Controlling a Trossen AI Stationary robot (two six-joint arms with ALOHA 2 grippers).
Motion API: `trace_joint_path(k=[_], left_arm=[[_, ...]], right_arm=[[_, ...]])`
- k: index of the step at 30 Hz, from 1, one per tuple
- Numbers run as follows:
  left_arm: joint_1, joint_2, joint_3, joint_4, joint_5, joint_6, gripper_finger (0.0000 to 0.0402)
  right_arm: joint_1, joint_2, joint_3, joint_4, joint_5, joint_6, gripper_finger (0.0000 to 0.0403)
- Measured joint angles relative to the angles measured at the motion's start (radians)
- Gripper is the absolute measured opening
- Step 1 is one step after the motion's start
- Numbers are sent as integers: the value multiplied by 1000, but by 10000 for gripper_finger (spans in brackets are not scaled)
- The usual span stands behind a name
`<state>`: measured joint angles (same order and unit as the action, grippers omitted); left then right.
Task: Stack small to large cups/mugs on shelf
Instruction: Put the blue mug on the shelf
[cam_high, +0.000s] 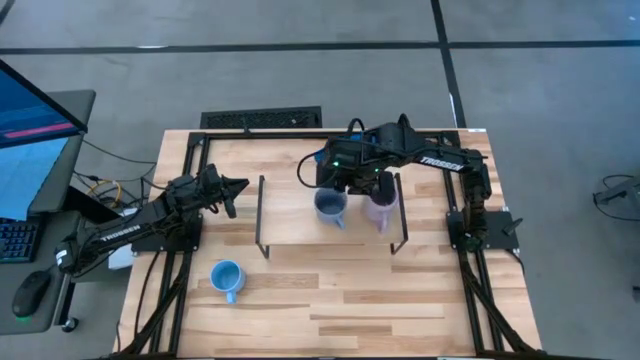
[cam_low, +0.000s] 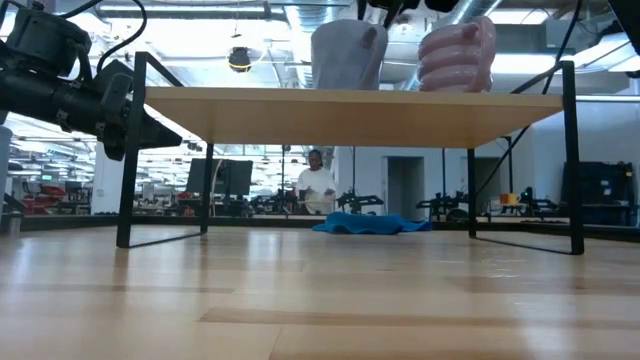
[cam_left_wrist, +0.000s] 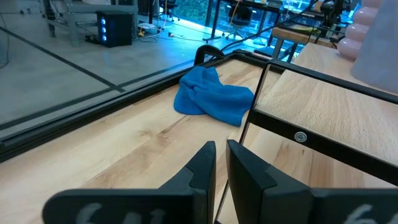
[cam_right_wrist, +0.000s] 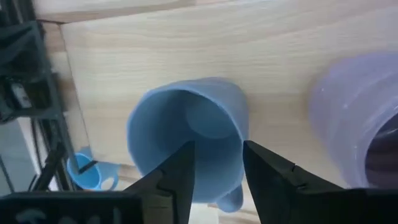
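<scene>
The right gripper (cam_right_wrist: 217, 168), fingers apart, straddles the grey-blue mug (cam_high: 330, 206) on the shelf (cam_high: 290, 215) beside the lilac mug (cam_high: 380, 212), apparently placing it, while the left gripper (cam_high: 238, 185), fingers together, waits left.

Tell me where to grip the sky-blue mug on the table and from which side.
Grip the light sky-blue mug by its rim wall, coming straight down from above: it stands upright, mouth open, clear of the shelf. Close across the wall away from the handle, which points toward the table's front edge. The left tool looks nearest.

"trossen" on both arms (cam_high: 441, 160)
</scene>
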<state>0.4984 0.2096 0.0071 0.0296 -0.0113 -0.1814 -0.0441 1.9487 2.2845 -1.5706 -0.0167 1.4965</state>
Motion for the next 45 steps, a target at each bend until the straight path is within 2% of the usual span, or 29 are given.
trace_joint_path(k=[8, 20, 25, 34, 38, 41, 45], left_arm=[[0, 0, 0, 0, 0, 0, 27], [0, 0, 0, 0, 0, 1, 27], [0, 0, 0, 0, 0, 1, 27], [0, 0, 0, 0, 1, -38, 27], [0, 0, 0, 0, 2, -64, 27], [0, 0, 0, 0, 2, -65, 27], [0, 0, 0, 0, 2, -66, 27]], right_arm=[[-11, 0, 4, 0, 3, -62, 137], [17, 0, 4, 29, 0, -254, 118], [26, -6, 3, -2, 43, -398, 118], [28, -7, 3, 0, 153, -870, 118], [50, -7, 3, 0, 160, -1037, 118], [78, -7, 3, 0, 228, -1139, 118], [109, -7, 3, 0, 230, -1284, 118]])
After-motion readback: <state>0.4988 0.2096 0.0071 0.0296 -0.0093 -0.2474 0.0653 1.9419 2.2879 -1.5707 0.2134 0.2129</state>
